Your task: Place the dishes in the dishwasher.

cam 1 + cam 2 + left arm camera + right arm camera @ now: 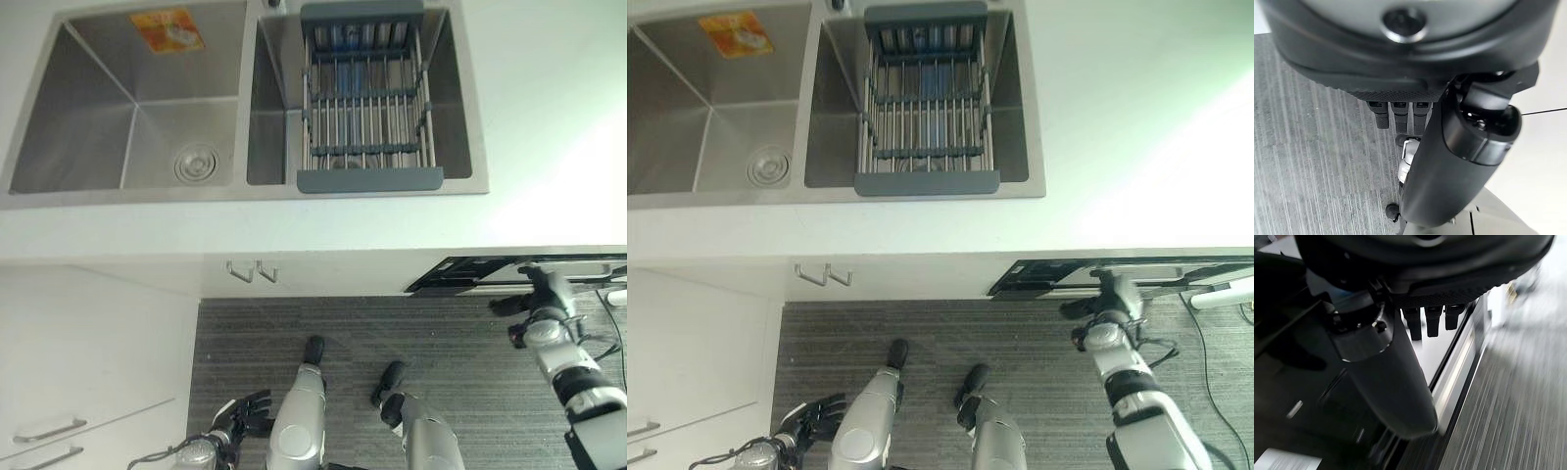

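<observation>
No dishes show in the grey wire rack (367, 103) hung across the sink's (118, 108) right basin. The bluish streaks there look like the steel basin seen through the rack's wires, but too small to tell for sure. The dishwasher (1058, 277) is under the counter, right of the sink, dark front edge sticking out slightly.
</observation>
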You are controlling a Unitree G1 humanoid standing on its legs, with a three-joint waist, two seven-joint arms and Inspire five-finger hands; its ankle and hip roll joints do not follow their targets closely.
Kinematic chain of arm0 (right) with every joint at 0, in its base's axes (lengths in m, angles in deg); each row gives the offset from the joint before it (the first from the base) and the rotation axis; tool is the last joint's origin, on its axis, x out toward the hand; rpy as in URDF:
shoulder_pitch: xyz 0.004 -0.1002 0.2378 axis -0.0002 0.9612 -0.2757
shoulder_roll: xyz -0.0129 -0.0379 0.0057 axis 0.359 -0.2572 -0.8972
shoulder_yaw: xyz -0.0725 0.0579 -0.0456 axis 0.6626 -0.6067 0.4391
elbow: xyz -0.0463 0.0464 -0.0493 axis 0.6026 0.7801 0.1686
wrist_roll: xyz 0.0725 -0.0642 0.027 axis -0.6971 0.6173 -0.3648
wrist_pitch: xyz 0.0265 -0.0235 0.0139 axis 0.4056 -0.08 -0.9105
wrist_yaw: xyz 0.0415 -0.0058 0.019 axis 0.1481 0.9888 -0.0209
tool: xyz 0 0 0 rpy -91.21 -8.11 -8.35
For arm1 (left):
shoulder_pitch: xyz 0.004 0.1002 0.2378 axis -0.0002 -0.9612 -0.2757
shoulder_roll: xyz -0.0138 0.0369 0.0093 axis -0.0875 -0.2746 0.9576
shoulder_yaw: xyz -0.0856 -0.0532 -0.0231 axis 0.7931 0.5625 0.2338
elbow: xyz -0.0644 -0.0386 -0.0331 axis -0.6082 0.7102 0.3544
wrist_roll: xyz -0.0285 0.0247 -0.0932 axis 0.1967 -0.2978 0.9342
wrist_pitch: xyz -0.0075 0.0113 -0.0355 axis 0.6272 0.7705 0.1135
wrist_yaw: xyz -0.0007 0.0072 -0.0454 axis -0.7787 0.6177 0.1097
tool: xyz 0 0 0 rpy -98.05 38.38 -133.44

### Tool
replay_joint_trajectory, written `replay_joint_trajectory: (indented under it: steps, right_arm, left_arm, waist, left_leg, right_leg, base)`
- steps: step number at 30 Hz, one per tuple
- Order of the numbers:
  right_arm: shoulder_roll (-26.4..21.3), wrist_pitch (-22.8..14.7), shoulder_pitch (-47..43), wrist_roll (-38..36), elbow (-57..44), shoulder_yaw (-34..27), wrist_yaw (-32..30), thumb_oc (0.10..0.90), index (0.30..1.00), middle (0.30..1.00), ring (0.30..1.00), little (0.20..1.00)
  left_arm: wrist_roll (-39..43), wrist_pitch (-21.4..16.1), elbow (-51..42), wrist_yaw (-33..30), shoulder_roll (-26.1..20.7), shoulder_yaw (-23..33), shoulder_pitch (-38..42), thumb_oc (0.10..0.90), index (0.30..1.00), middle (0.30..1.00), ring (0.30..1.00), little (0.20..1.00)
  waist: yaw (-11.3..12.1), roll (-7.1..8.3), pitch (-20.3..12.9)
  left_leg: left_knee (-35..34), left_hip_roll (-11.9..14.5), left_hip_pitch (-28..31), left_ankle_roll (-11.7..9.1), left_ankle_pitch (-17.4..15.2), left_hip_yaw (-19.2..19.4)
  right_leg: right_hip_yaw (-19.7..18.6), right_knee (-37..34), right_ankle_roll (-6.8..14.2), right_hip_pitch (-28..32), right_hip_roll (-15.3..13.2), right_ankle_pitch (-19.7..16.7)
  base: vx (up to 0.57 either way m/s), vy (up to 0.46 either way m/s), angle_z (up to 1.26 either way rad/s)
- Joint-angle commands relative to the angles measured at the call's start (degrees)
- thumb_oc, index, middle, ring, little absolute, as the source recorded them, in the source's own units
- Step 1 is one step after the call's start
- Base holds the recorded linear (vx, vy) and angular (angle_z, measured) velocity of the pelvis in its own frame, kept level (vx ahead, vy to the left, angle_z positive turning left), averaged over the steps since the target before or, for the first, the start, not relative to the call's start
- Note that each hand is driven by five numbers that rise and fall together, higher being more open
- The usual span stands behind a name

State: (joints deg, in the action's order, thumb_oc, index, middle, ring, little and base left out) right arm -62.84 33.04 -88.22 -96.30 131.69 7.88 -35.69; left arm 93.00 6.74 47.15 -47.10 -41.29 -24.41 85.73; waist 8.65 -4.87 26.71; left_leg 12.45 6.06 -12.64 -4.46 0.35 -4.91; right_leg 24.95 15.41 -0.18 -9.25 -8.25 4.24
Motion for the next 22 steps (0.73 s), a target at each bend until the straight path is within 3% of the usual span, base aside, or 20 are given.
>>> replay_joint_trajectory:
  steps: [1,3,5,6,7,12,15,19,22]
  right_arm:
    - [-1.8,-2.7,-5.2,-1.0,1.7,-1.2,-1.3,0.8,0.9,0.9,0.9,0.9]
    - [0.0,-4.3,2.6,0.4,1.4,-3.8,-0.8,0.8,0.9,0.9,0.9,0.9]
    - [0.8,-5.4,6.7,1.6,1.8,-5.1,-0.2,0.8,0.9,0.9,0.9,0.9]
    - [1.2,-6.5,8.9,1.4,2.3,-5.4,0.1,0.8,0.9,0.9,0.9,0.9]
    - [1.5,-8.4,12.6,2.2,2.9,-6.3,1.1,0.8,0.9,0.9,0.9,0.9]
    - [2.5,-10.3,16.7,2.7,2.7,-7.5,2.4,0.8,0.9,0.9,0.9,0.9]
    - [3.3,-11.1,18.0,4.3,3.0,-7.6,3.2,0.8,0.9,0.9,0.9,0.9]
    - [4.7,-11.4,18.6,4.5,4.8,-7.2,3.7,0.8,0.9,0.9,0.9,0.9]
    - [6.4,-11.4,19.0,5.3,6.3,-7.1,3.4,0.8,0.9,0.9,0.9,0.9]
  left_arm:
    - [-3.4,-2.4,-3.2,-5.7,-3.0,0.4,-2.9,0.8,0.9,0.9,0.9,0.9]
    - [-10.3,-1.8,-5.2,-10.0,-3.6,1.7,-4.1,0.8,0.9,0.9,0.9,0.9]
    - [-24.7,0.5,-6.5,-17.5,-4.9,1.5,-4.4,0.8,0.9,0.9,0.9,0.9]
    - [-29.8,2.6,-7.3,-19.9,-7.0,0.5,-4.4,0.8,0.9,0.9,0.9,0.9]
    - [-34.3,7.3,-9.0,-22.2,-9.5,0.0,-4.5,0.8,0.9,0.9,0.9,0.9]
    - [-33.2,9.4,-9.5,-25.4,-12.2,2.5,-4.8,0.8,0.9,0.9,0.9,0.9]
    - [-29.4,8.0,-9.3,-25.8,-12.8,4.8,-4.6,0.8,0.9,0.9,0.9,0.9]
    - [-21.1,5.4,-7.4,-20.6,-11.1,6.8,-3.4,0.8,0.9,0.9,0.9,0.9]
    - [-14.8,7.5,-6.2,-12.5,-7.2,6.7,-2.2,0.8,0.9,0.9,0.9,0.9]
  waist:
    - [0.0,1.66,-8.3]
    - [-1.5,1.36,-9.9]
    - [-2.6,1.08,-10.9]
    - [-3.5,0.86,-11.6]
    - [-5.0,0.52,-12.7]
    - [-6.8,0.41,-14.1]
    - [-7.4,0.36,-14.9]
    - [-8.0,0.69,-16.0]
    - [-8.4,1.04,-16.8]
  left_leg:
    - [4.7,-2.4,-3.4,1.4,-7.3,6.3]
    - [4.7,-2.0,-2.5,1.2,-7.7,7.7]
    - [4.7,-1.7,-2.0,1.0,-7.9,8.5]
    - [4.7,-1.6,-1.5,0.9,-8.2,9.1]
    - [4.7,-1.6,-0.3,0.9,-8.8,9.5]
    - [4.7,-2.0,1.4,1.2,-10.0,10.1]
    - [4.7,-2.2,2.1,1.3,-10.6,10.5]
    - [4.7,-2.1,2.9,1.6,-11.3,11.0]
    - [4.7,-2.1,3.6,1.9,-11.9,11.2]
  right_leg:
    - [-2.7,1.8,3.3,4.1,0.4,8.2]
    - [-2.9,1.8,4.0,4.4,-0.5,8.0]
    - [-3.1,1.8,4.5,4.6,-1.1,7.9]
    - [-3.5,1.8,4.9,4.7,-1.4,7.8]
    - [-4.4,1.8,5.5,4.7,-1.9,7.9]
    - [-6.2,1.8,6.3,4.3,-2.5,7.7]
    - [-7.0,1.8,6.8,4.1,-2.9,7.6]
    - [-7.7,1.8,7.2,4.1,-2.9,7.5]
    - [-8.0,1.8,7.2,4.4,-2.8,7.6]
  base:
    - [-0.03,0.074,-0.22]
    - [-0.03,0.082,-0.2]
    - [-0.02,0.071,-0.17]
    - [-0.04,0.09,-0.28]
    - [-0.03,0.078,-0.21]
    - [-0.03,0.043,-0.23]
    - [-0.03,0.035,-0.21]
    - [-0.01,0.009,-0.06]
    - [0.0,0.0,-0.01]
